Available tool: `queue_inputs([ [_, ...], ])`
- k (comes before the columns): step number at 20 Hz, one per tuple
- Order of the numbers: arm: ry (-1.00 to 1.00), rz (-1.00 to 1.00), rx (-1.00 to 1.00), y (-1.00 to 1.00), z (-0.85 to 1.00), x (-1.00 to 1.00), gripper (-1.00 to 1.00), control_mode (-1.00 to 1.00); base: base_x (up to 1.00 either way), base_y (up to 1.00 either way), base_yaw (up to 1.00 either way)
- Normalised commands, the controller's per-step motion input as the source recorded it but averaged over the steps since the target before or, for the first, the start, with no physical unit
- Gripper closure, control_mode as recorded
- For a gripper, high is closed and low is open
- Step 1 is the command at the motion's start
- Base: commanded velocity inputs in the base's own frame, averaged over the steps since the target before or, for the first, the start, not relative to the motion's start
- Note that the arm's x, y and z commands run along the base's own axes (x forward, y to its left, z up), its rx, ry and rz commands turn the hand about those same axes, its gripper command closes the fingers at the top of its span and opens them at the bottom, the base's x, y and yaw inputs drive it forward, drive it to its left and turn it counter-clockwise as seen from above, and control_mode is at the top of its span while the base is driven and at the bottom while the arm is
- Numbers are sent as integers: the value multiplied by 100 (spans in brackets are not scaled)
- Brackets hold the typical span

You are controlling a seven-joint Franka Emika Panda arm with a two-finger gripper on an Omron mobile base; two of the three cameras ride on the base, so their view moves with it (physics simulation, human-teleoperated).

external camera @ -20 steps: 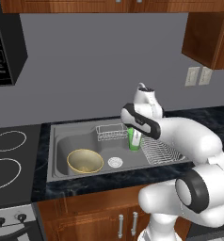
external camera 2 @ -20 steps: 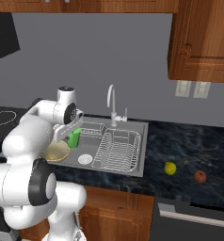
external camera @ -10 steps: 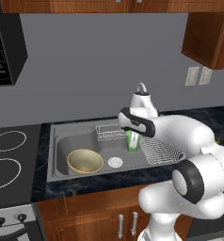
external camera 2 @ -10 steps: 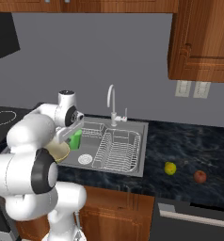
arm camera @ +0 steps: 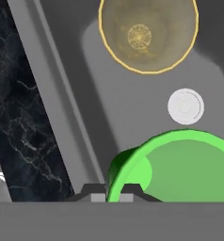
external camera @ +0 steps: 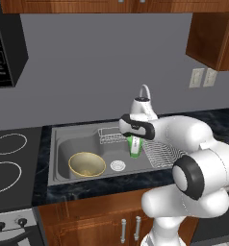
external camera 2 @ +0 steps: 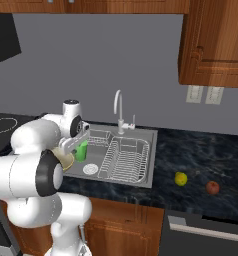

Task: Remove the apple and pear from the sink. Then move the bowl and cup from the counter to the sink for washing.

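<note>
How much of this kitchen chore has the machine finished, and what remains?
Mostly done. The pear and apple lie out on the counter, to the right of the sink. The bowl already sits in the basin. In hand: the gripper is shut on the rim of the cup, holding it inside the sink near the drain. Left: let go of the cup.

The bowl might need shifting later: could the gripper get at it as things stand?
Probably not yet: the gripper is shut on the cup. The bowl itself lies uncovered in the sink.
</note>
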Motion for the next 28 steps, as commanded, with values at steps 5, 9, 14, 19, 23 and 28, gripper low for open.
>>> queue_inputs([
  [5,0,0,0,0,-19,6,100,-100,0,0,0],
  [9,-3,-1,0,1,-19,10,100,-100,0,0,0],
  [14,-2,-2,0,1,-19,6,100,-100,0,0,0],
  [19,-2,-2,0,0,-19,3,100,-100,0,0,0],
  [23,-1,-3,0,1,-19,8,100,-100,0,0,0],
  [28,-1,-3,0,3,-18,10,100,-100,0,0,0],
])
